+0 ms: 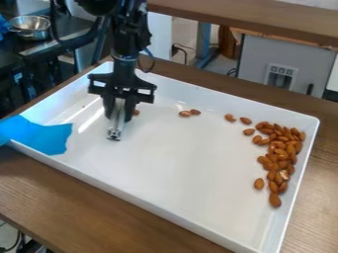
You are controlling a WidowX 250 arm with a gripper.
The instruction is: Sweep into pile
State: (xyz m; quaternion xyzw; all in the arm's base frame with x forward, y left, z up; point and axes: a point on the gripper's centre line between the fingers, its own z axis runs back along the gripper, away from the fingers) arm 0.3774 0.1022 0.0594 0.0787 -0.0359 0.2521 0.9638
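Note:
The black gripper (119, 111) hangs over the left part of the white tray (178, 170), shut on a metal tool (116, 121) that points down to the tray floor. Most of the almonds (280, 153) lie heaped along the tray's right wall. Two almonds (190, 113) lie near the back wall, right of the gripper, and a few more sit between them and the heap. One almond (136, 112) is just beside the gripper's right finger, partly hidden.
A blue cloth or sheet (39, 134) drapes over the tray's left corner. The tray stands on a brown wooden table (86, 197). A metal bowl (29, 25) is at the upper left, and a grey box (284, 64) stands behind the table.

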